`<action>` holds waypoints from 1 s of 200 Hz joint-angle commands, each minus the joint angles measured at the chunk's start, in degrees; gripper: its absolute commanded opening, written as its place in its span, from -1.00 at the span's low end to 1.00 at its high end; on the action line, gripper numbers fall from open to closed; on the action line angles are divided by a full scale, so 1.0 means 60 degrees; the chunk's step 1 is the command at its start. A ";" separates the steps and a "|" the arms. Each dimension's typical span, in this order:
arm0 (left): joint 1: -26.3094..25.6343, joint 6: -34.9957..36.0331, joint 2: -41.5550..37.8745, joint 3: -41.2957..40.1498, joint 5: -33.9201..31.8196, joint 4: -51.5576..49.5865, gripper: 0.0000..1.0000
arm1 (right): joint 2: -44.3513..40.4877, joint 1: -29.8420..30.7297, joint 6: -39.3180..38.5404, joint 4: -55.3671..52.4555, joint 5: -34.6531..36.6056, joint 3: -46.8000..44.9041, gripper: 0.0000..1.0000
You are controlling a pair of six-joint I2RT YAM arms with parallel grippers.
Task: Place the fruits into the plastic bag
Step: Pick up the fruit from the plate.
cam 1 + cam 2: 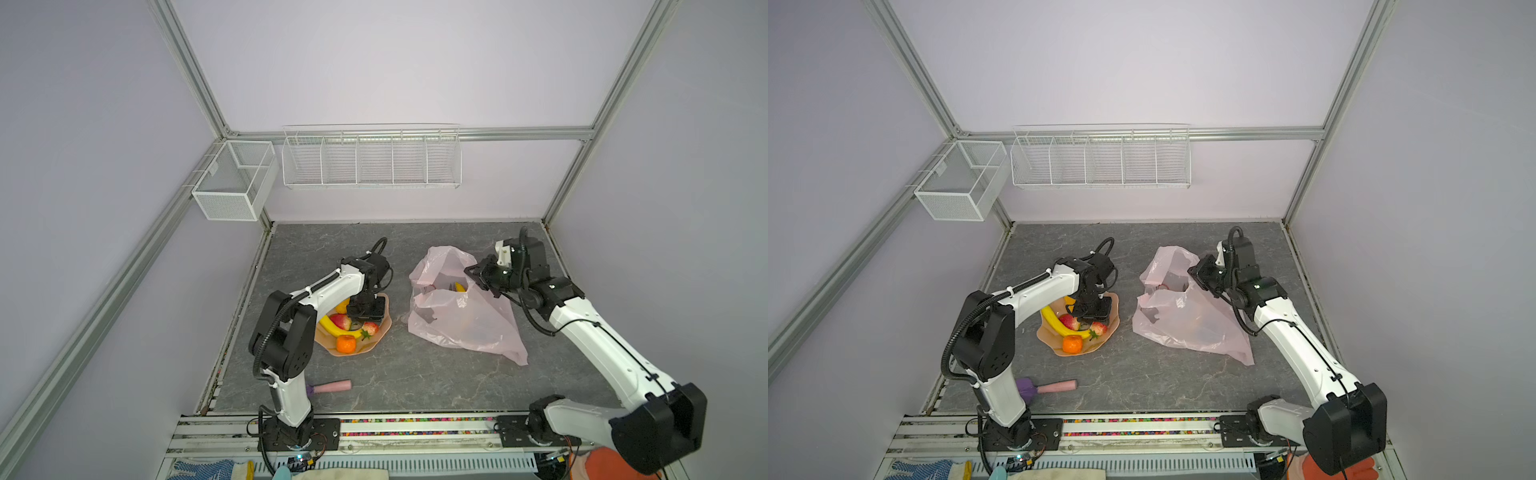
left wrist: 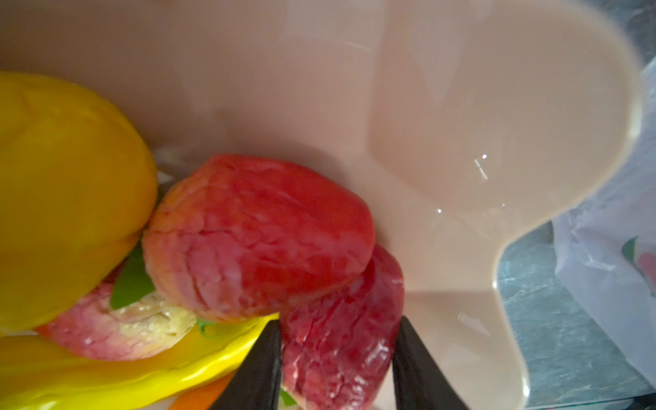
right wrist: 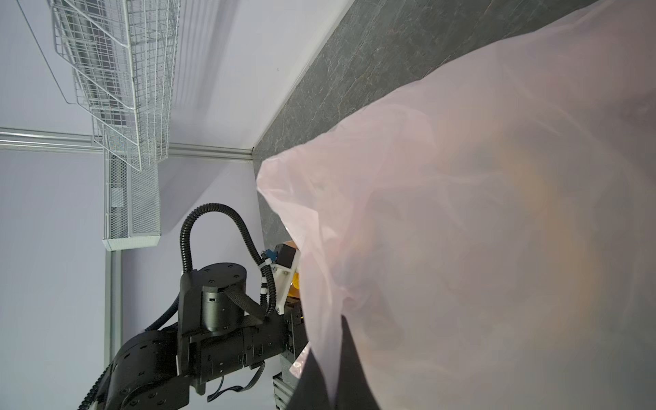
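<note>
Both top views are bright and evenly lit from overhead by soft, diffuse light. The robot arms [image 1: 602, 340] cast only faint, soft-edged shadows on the grey table [image 1: 415, 374]. Wide-angle distortion bows the aluminium frame rails [image 1: 195, 70] near the edges. The left wrist view is dimmer, warm and soft in places. There the apple-like fruit [image 2: 259, 234] and dark red fruit [image 2: 340, 337] show their wrinkled skin, and small glare specks dot the peach dish [image 2: 497, 106]. In the right wrist view the plastic bag [image 3: 497, 213] is a hazy, unfocused veil, while the wire basket [image 3: 117, 71] is sharp.
</note>
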 commanded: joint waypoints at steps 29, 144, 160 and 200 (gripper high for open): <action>-0.0046 -0.0043 -0.0815 0.1165 0.0024 -0.0905 -0.34 | 0.0057 0.0045 -0.0107 -0.0161 0.0119 0.0305 -0.87; -0.0145 0.0438 -0.1695 0.1713 0.4084 0.1943 -0.71 | 0.0079 0.0049 -0.0154 -0.0073 -0.0050 0.0229 -0.87; -0.0282 0.0433 -0.1648 0.1518 0.4559 0.2694 -0.72 | 0.0071 0.0048 -0.0164 -0.0058 -0.0076 0.0214 -0.87; -0.0619 0.0039 -0.1219 0.1431 0.4558 0.3785 -0.74 | -0.0001 0.0048 -0.0163 -0.0030 -0.0118 0.0141 -0.87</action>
